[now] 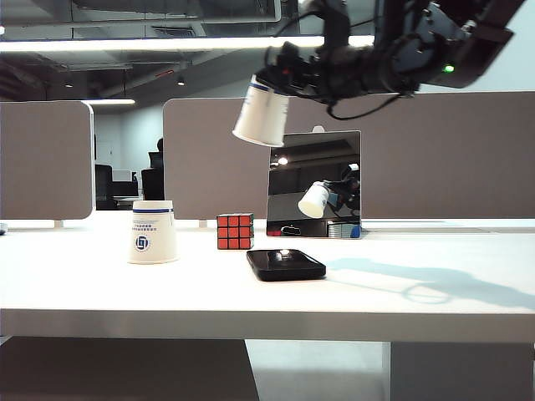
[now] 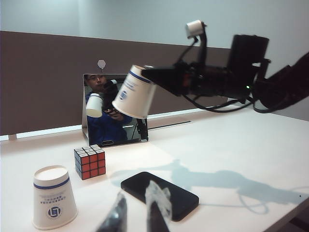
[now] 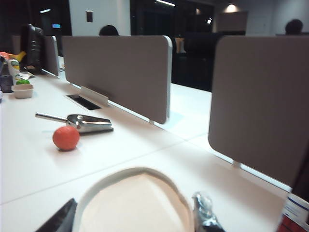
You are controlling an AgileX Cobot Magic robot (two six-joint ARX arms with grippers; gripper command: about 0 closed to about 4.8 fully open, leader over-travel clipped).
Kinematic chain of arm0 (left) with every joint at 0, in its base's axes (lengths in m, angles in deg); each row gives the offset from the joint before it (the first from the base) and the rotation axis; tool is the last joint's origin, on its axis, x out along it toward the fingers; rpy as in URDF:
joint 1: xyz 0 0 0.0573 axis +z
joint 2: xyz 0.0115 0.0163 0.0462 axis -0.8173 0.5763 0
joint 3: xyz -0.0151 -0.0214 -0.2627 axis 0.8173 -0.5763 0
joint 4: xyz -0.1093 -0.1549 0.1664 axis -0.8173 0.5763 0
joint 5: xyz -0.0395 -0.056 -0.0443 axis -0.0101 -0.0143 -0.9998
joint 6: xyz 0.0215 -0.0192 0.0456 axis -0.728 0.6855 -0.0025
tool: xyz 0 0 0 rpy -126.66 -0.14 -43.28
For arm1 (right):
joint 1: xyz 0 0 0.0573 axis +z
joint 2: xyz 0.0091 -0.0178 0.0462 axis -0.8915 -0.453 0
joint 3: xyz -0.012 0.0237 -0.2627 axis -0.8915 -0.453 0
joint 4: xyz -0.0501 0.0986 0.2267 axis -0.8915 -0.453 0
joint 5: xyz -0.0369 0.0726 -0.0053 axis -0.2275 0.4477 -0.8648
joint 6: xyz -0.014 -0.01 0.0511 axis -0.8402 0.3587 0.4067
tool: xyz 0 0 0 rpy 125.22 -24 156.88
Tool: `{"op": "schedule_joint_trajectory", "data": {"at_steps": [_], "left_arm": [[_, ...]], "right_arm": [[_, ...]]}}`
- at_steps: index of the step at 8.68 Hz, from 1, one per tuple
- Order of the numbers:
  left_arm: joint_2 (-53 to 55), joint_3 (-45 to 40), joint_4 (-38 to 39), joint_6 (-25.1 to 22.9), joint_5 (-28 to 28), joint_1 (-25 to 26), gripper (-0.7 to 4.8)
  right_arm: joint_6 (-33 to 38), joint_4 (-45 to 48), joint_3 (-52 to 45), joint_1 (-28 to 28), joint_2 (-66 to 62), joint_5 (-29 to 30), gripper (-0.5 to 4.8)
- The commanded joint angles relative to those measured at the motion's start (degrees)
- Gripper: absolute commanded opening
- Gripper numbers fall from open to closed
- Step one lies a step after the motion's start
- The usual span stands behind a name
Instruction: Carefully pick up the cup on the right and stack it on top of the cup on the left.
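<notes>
While lifted: the carried cup [image 1: 262, 111] is clamped in the right gripper [image 1: 282, 83] jaws, high over the counter [image 1: 401, 292].
Left gripper [image 2: 137, 215]: idle, jaws apart, empty.
Remaining: lowering onto the standing cup [image 1: 153, 232], below and left of the right jaws.

The cup [image 1: 153, 232] standing at the left of the exterior view carries a blue round logo under lines of small blue print, too small to read. Nothing else bears legible text.
</notes>
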State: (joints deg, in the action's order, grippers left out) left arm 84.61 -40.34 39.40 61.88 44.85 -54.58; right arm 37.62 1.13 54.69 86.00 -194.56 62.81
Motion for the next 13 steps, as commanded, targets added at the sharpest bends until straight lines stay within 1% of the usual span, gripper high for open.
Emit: {"op": "schedule_joint_trajectory", "data": {"at_steps": [1,2,3,4,8,9,10,11,13], "left_arm": [[0.0,0.1,-0.9,0.2,0.2,0.0,0.61],[0.0,0.1,-0.9,0.2,1.5,0.0,0.61],[0.0,0.1,-0.7,0.4,3.9,0.0,0.57],[0.0,0.1,-0.4,0.5,4.1,0.0,0.57],[0.0,0.1,-0.4,0.8,4.0,0.0,0.57],[0.0,0.1,-0.5,1.5,3.8,0.0,0.57],[0.0,0.1,-0.5,1.5,3.8,0.0,0.57],[0.0,0.1,-0.5,1.5,3.8,0.0,0.57],[0.0,0.1,-0.5,1.5,3.8,0.0,0.57]], "right_arm": [[-0.4,-3.1,10.5,7.0,-8.6,0.0,2.92],[-0.4,-5.3,17.2,10.6,-14.2,-0.2,2.91],[-0.7,-8.3,24.2,12.3,-18.9,-1.8,2.91],[-1.9,-11.7,24.4,12.7,-19.0,-2.5,2.92],[-3.3,-13.4,24.4,14.4,-19.6,-2.6,2.92],[-3.6,-12.5,24.9,14.8,-22.2,-4.7,2.92],[-3.6,-12.5,25.4,14.5,-22.3,-4.9,2.92],[-3.6,-13.0,29.0,13.8,-22.5,-7.6,2.92],[-3.6,-13.6,29.0,13.3,-23.9,-7.7,2.92]]}}
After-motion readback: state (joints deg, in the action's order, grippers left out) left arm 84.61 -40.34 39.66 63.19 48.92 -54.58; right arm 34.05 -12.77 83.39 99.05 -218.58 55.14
